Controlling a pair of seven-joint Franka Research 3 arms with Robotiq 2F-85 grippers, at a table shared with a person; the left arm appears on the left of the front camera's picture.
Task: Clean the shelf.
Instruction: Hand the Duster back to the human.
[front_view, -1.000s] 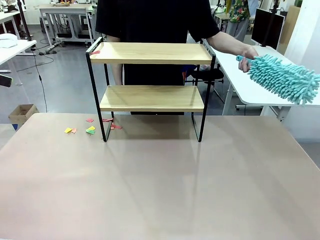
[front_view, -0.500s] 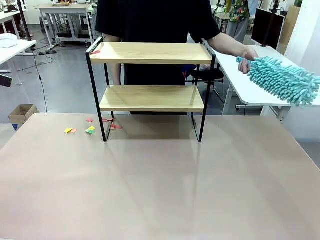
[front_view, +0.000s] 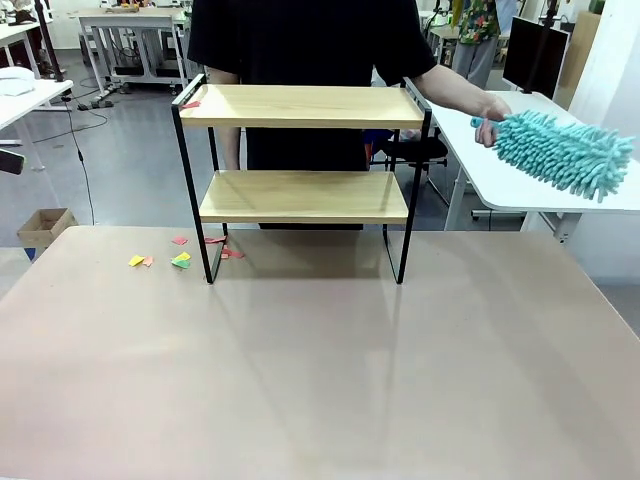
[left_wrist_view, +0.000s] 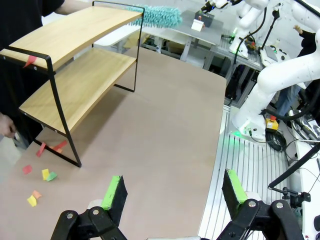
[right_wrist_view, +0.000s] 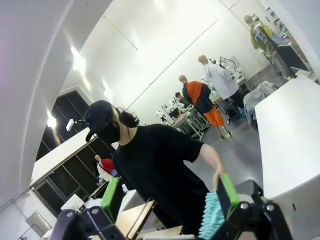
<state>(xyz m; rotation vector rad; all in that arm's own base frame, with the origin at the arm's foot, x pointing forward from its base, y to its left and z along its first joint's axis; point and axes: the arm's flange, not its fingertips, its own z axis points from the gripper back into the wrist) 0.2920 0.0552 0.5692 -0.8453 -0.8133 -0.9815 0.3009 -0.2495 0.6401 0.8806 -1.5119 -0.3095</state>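
The shelf (front_view: 300, 106), a small two-tier rack of light wooden boards in a thin black frame, stands at the far side of the beige table (front_view: 320, 380). In the left wrist view the shelf (left_wrist_view: 75, 35) sits at upper left. A red scrap (front_view: 190, 103) lies on its top board's left end. The person behind it holds a teal fluffy duster (front_view: 555, 150) out over a white desk at right; the duster (right_wrist_view: 210, 215) also shows low in the right wrist view. My left gripper (left_wrist_view: 172, 192) is open above the table's near part. My right gripper (right_wrist_view: 167, 195) is open, pointing up at the person.
Small coloured paper scraps (front_view: 180, 258) lie on the table by the shelf's left front leg. A white desk (front_view: 520, 170) stands at right beyond the table. My right arm's white base (left_wrist_view: 270, 95) stands past the table edge in the left wrist view.
The person has lifted the teal duster slightly and drawn it a little toward the shelf. Neither gripper has changed.
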